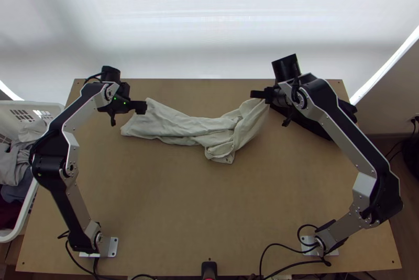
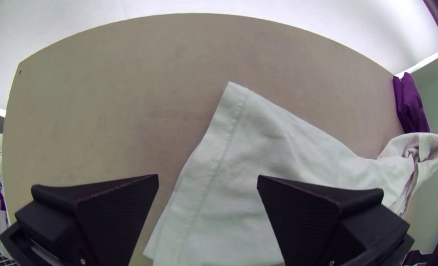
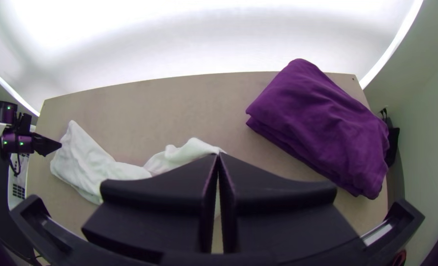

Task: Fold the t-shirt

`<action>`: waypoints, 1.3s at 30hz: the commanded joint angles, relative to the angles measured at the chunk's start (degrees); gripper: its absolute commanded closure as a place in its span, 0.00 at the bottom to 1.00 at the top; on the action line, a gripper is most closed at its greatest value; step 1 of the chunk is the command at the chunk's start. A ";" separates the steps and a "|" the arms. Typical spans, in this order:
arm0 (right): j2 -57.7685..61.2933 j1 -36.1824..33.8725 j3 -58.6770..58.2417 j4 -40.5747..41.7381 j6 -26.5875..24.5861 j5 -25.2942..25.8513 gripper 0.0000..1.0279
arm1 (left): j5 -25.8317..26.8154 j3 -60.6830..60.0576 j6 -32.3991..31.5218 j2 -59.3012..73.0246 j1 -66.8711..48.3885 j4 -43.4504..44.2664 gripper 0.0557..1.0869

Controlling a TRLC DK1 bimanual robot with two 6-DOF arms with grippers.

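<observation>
Black right hand (image 1: 260, 95) aloft, t-shirt (image 1: 183, 124) pinched

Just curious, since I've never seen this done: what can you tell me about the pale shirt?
The off-white t-shirt looks soft and wrinkled, lying in a long, loose strip across the table. One end, with a stitched hem, spreads flatter beneath the open left tool. The other is bunched, its edge pinched by the right tool and seemingly raised.

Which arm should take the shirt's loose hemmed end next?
Left, I'd say: the left gripper is open right by that hemmed end, while the right gripper is shut on the shirt's other end.
</observation>
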 commanded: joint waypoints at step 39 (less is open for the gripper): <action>-2.95 -3.35 6.29 7.88 -4.06 0.50 0.97 | -0.81 30.00 -7.65 2.81 0.38 -16.77 0.39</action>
